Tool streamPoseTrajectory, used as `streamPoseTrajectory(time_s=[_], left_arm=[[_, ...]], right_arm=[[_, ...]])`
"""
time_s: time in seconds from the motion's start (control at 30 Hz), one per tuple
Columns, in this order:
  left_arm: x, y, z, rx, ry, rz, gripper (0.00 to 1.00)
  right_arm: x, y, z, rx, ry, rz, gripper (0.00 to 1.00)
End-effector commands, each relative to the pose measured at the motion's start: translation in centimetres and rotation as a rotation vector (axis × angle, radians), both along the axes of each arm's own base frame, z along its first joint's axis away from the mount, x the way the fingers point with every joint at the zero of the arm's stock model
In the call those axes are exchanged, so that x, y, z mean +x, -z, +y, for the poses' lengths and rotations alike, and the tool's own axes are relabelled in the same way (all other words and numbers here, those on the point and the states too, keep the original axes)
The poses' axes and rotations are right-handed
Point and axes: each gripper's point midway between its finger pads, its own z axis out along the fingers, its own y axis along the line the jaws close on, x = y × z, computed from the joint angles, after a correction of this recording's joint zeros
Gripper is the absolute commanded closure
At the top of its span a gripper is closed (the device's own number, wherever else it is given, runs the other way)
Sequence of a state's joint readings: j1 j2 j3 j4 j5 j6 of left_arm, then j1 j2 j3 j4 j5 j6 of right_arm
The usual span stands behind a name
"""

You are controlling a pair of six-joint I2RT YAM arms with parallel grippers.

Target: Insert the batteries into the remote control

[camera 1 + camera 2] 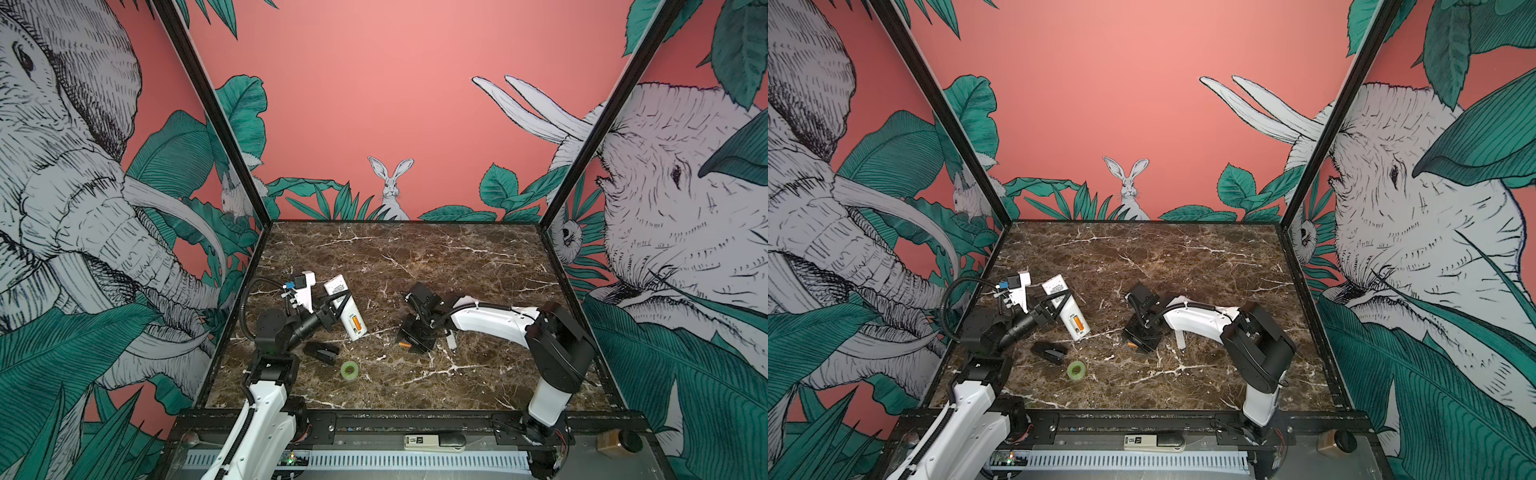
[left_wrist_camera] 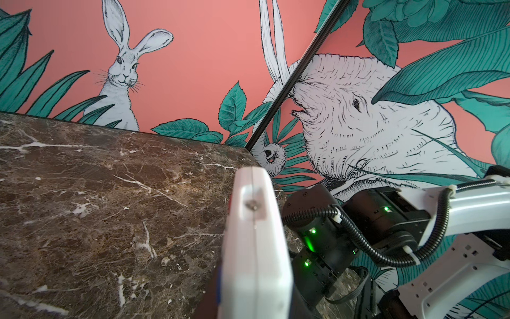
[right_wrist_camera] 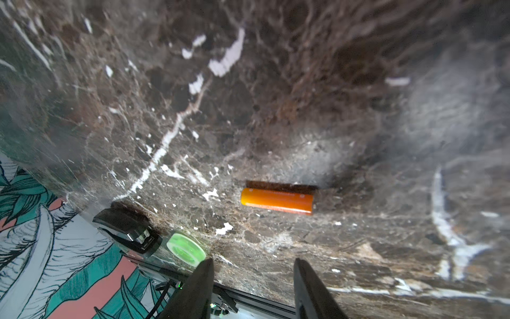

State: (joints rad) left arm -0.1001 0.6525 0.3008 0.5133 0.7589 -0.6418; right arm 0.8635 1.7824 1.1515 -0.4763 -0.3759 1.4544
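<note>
The left gripper (image 1: 1057, 302) clamps the remote control (image 1: 1069, 318), with one orange battery (image 1: 1077, 322) seated in its open bay. A second battery (image 1: 1132, 345) lies on the marble table (image 1: 1183, 257), just beside the right gripper (image 1: 1141, 338). A green tape roll (image 1: 1076, 370) sits nearer the front.

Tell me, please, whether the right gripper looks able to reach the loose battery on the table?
Probably yes: the battery lies bare on the table just ahead of the right gripper, whose jaws stand open; the green tape roll sits off to one side.
</note>
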Motion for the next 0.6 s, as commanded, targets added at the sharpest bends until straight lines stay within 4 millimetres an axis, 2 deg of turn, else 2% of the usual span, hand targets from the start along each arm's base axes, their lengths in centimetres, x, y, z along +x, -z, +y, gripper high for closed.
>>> streamPoseTrajectory(time_s=[0.0,0.17,0.57], left_arm=[[-0.3,-1.9,0.0,0.015,-0.006,-0.071,1.00],[-0.2,-1.9,-0.1,0.025,-0.013,-0.076,1.00],[-0.2,-1.8,-0.3,0.045,-0.016,-0.079,1.00]], right_arm=[[1.8,0.5,-0.5,-0.062,0.125,0.005,0.52],[2.1,0.8,0.2,-0.069,0.110,0.027,0.50],[1.2,1.7,0.3,-0.059,0.143,0.073,0.49]])
